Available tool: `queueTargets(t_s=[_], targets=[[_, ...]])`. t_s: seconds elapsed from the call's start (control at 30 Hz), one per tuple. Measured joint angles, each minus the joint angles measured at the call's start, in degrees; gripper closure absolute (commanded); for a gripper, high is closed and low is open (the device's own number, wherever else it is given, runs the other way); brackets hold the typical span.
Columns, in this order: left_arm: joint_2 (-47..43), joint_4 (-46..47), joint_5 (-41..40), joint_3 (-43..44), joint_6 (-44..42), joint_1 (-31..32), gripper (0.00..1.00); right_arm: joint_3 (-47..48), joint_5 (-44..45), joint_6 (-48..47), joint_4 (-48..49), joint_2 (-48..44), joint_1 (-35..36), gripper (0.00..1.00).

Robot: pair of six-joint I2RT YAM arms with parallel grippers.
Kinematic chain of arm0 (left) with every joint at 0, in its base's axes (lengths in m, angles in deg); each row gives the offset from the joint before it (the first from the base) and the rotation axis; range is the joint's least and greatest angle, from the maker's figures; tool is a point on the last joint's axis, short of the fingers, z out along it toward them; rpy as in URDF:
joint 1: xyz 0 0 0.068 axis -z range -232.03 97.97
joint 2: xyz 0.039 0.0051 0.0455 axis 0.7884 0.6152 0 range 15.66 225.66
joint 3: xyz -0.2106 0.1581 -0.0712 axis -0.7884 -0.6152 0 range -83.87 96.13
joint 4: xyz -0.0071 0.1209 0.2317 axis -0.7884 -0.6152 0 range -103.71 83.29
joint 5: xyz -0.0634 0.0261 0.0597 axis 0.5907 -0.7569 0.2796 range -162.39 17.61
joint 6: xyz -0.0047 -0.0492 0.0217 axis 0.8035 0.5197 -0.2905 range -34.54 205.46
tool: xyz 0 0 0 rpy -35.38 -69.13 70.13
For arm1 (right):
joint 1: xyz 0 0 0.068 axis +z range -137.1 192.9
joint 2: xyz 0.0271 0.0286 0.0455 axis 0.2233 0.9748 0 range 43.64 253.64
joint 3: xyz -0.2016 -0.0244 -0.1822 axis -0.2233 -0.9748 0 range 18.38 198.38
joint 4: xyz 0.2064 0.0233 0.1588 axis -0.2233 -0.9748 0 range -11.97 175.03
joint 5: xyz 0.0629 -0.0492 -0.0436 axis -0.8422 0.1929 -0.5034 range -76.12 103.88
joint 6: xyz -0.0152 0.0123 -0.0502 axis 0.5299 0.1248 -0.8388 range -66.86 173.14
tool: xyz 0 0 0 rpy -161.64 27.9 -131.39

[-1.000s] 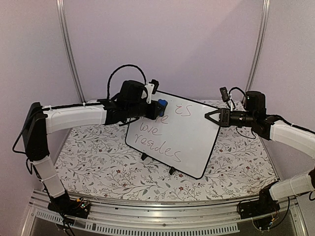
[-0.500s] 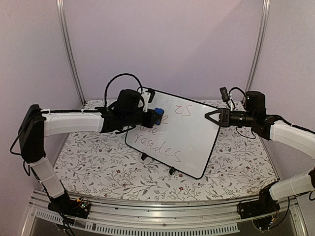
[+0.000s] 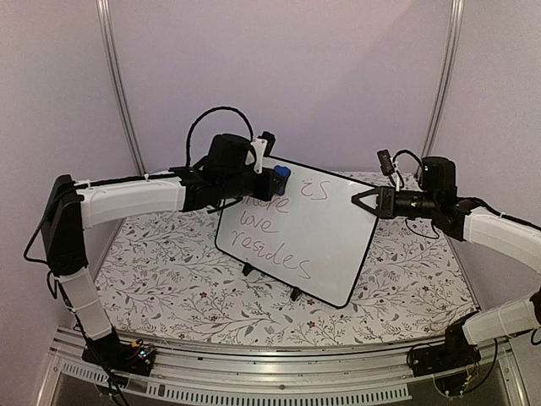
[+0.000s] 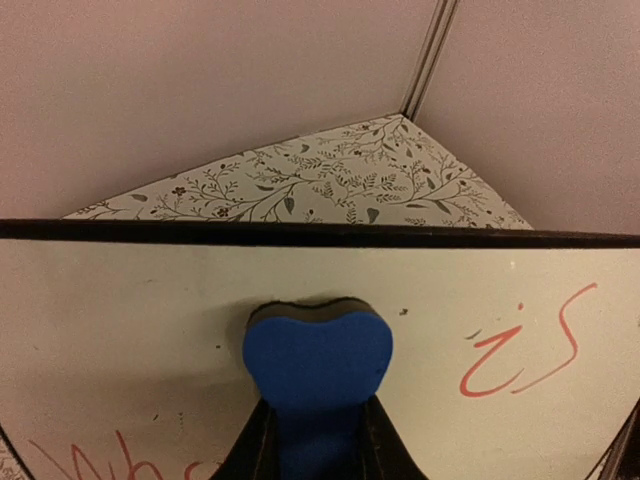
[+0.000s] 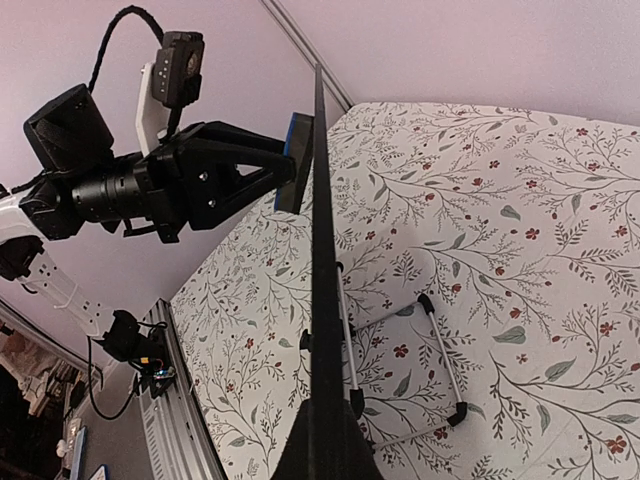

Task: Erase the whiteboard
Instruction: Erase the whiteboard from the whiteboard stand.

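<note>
The whiteboard (image 3: 334, 245) stands tilted on its small black feet mid-table, with handwriting on its left half. My left gripper (image 3: 270, 176) is shut on a blue eraser (image 3: 281, 172) pressed flat against the board's upper left corner. In the left wrist view the eraser (image 4: 318, 355) sits just under the board's black top rim (image 4: 150, 230), between the left gripper's (image 4: 318, 425) dark fingers, with red writing (image 4: 520, 345) to its right. My right gripper (image 3: 362, 201) is shut on the board's right edge. The right wrist view shows the whiteboard (image 5: 320, 230) edge-on in the right gripper (image 5: 325, 445).
A floral cloth (image 3: 169, 279) covers the table. Behind the board a wire stand (image 5: 440, 350) with black-capped feet rests on the cloth. Pale walls with metal corner rails (image 3: 118, 85) close in the back and sides.
My left gripper moved the eraser slightly down and left near the board's top left corner, then back up. The right gripper and the board have held still.
</note>
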Motion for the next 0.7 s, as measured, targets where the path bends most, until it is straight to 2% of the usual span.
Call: queueTargets(t_s=[0.37,0.7], targets=[[1.3,0.7,0.8,1.9,-0.3,0.5,1.0,0.0,0.1,0.3,0.0,0.0,0.0,1.0],[1.7,1.6,1.5,1.7,0.0,3.7,1.0,0.0,0.0,-0.1,0.0,0.0,0.0,1.0]])
